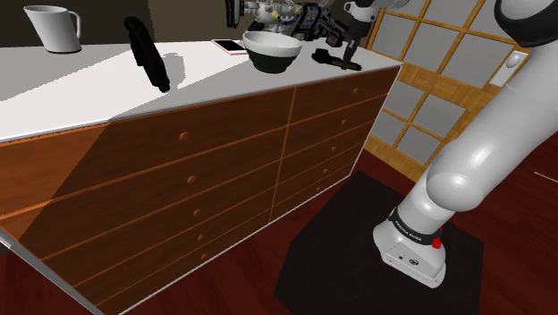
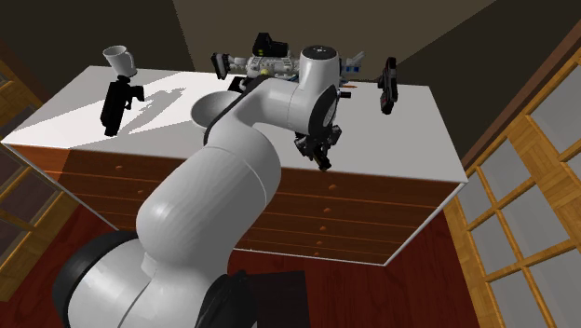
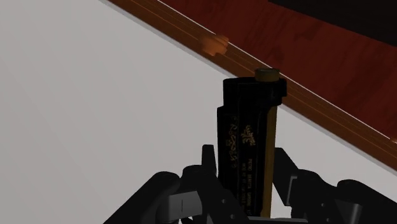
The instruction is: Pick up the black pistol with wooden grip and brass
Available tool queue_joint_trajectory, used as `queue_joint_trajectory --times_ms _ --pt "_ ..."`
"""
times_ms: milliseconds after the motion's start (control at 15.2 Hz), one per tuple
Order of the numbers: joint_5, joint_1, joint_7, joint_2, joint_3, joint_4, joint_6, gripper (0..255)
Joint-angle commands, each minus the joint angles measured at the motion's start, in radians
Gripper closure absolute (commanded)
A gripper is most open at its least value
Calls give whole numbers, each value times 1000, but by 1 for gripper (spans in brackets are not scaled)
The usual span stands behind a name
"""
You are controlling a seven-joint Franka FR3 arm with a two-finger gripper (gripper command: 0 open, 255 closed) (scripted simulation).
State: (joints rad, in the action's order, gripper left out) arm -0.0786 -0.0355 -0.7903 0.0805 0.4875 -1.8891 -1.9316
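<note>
My claw (image 3: 247,162) is clenched on the black pistol (image 3: 245,121) (a wooden strip along one side, brass at the tip), which sits in my grip over the white dresser top (image 3: 95,102), near its front edge.

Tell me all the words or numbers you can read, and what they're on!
Gold marks on the black pistol: too blurred to read.
White lettering on the dark band above the stand: too small to read.
Nothing here can be read clearly.
</note>
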Motion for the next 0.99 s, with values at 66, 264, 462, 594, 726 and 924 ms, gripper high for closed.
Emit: queue_joint_trajectory --times_ms 66,264,462,594,726,924 --pt "0 0 -2 0 0 36 37 255" --pt "2 1 -4 -1 -1 77 78 255" --pt "4 1 -7 -5 -1 121 118 255" --pt "6 1 -10 -8 -1 152 146 255" --pt "9 1 -12 -13 -1 183 173 255" --pt "11 1 -14 -16 0 202 189 255"
